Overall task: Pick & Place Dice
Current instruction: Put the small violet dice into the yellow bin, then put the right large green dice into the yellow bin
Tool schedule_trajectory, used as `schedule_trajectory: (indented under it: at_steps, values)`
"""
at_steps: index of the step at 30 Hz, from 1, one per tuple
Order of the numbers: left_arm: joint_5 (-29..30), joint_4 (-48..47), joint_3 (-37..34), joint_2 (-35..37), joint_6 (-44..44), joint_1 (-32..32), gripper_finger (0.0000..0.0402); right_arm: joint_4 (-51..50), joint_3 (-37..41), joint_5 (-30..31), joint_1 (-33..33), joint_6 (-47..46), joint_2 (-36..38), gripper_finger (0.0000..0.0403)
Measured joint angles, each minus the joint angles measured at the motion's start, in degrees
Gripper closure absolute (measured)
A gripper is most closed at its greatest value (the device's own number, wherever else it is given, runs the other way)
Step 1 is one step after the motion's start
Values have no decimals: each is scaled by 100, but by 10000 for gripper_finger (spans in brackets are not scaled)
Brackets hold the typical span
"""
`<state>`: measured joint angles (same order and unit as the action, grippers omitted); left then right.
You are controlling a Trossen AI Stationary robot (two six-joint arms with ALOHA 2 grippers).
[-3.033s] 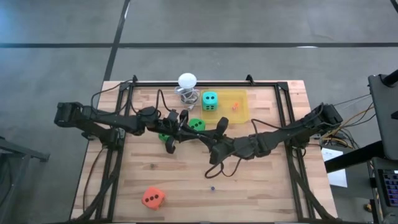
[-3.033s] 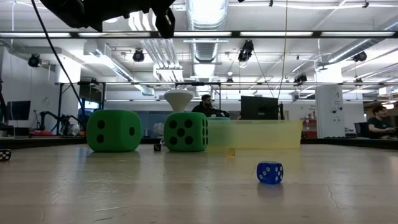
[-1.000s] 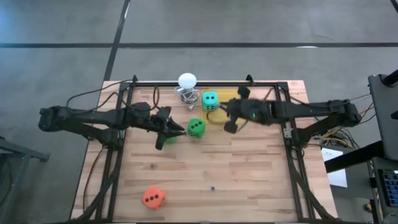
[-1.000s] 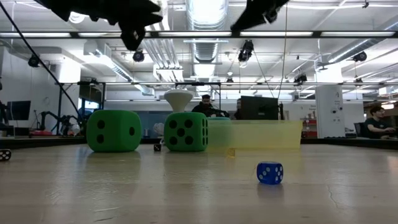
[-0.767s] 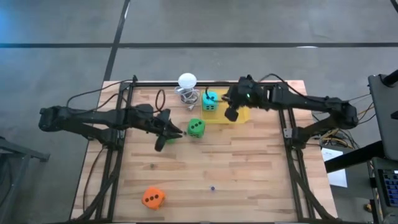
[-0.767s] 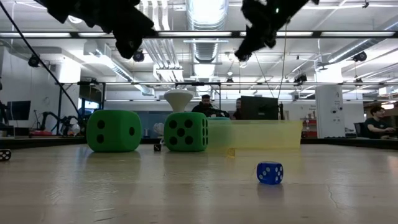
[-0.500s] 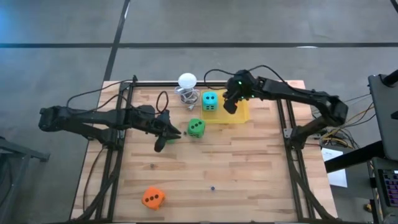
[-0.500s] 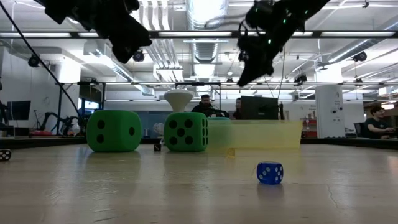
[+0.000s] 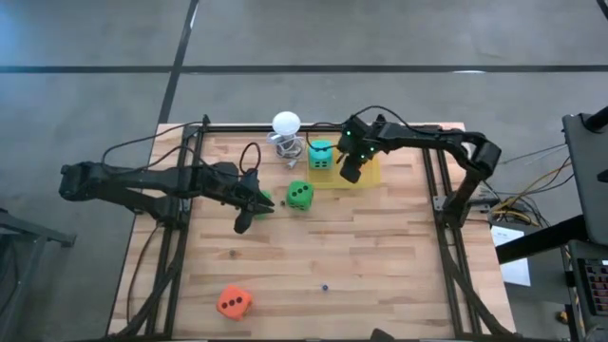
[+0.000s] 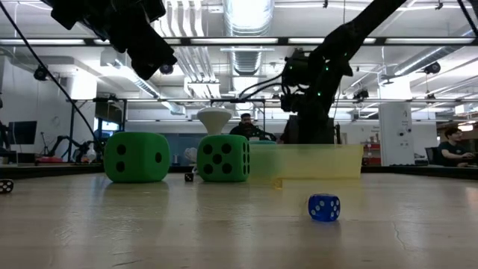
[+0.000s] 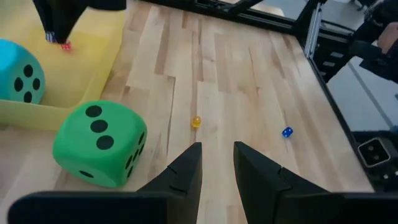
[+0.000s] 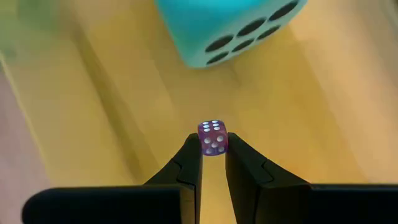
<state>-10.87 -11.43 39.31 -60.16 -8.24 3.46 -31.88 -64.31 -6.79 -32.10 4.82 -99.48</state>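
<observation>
My right gripper point(image 12: 212, 149) is shut on a tiny purple die point(image 12: 212, 137) low over the yellow tray point(image 9: 369, 171), beside the teal die point(image 9: 321, 155) that rests in the tray. My left gripper point(image 11: 216, 152) hovers open with nothing between its fingers, above the table's middle. One green die point(image 9: 300, 194) lies just past it. The other green die point(image 10: 137, 157) is partly under that arm in the high view. The orange-red die point(image 9: 234, 301) lies near the front left. My right gripper pinches the tiny purple die's two opposite faces point(image 12: 204, 139) between its fingertips. The fingers come from above, slanting steeply down into the tray. The die sits close over the tray floor point(image 11: 64, 45); whether it touches the floor cannot be told.
A white lamp with a coiled cord point(image 9: 285, 124) stands at the far edge, left of the tray. A tiny blue die point(image 10: 324, 207) lies near the front middle and a tiny yellow one point(image 11: 196, 122) near the green die. A black frame rims the table.
My right gripper has come down from high above the table into the yellow tray, toward the far edge beside the teal die. It has tipped to point steeply down and closed on the tiny die. My left gripper has tipped somewhat downward while drawing back left and lowering.
</observation>
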Motion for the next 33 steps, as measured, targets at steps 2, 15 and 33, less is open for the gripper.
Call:
schedule_trajectory:
  at_steps: [2, 15, 33]
  values:
    - [-2, -23, 0, -2, 83, 0, 303, 2, 0, -69, -2, 27, -64, 363]
    - [87, -47, 0, -4, 97, 0, 303, -262, -2, 31, -188, 56, -26, 299]
    - [192, -145, 0, -4, 77, 0, 304, -168, -109, -71, 330, 1145, 776, 234]
